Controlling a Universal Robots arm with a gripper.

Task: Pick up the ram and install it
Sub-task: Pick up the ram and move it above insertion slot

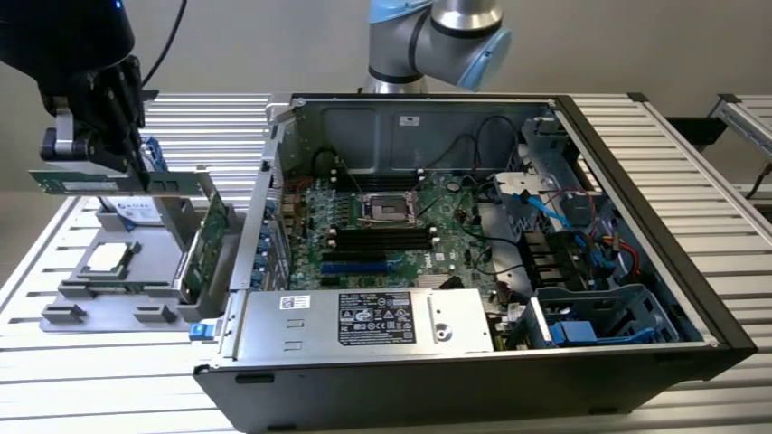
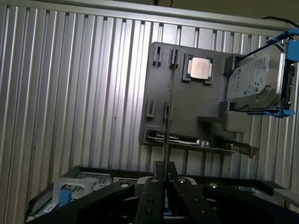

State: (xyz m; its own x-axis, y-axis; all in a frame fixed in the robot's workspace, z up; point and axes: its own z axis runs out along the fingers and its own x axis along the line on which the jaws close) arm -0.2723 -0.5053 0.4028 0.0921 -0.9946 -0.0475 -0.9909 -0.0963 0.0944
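The ram (image 1: 99, 183), a narrow green stick with a pale label, hangs level in the air at the exterior view's left, above the grey parts holder (image 1: 72, 291). My gripper (image 1: 107, 170) is shut on its upper edge. In the wrist view the ram (image 2: 167, 121) shows edge-on as a thin dark line running out from between my gripper's (image 2: 163, 179) two black fingers. The open computer case (image 1: 675, 262) lies to the exterior view's right, with the motherboard's black memory slots (image 1: 380, 240) near its middle.
On the grey holder (image 2: 182, 112) sit a processor (image 2: 201, 68), a silver hard drive with blue brackets (image 2: 254, 79) and a wider green expansion card (image 1: 212, 237) standing upright. The arm's base (image 1: 428, 36) rises behind the case. A ribbed metal table (image 2: 70, 93) lies underneath.
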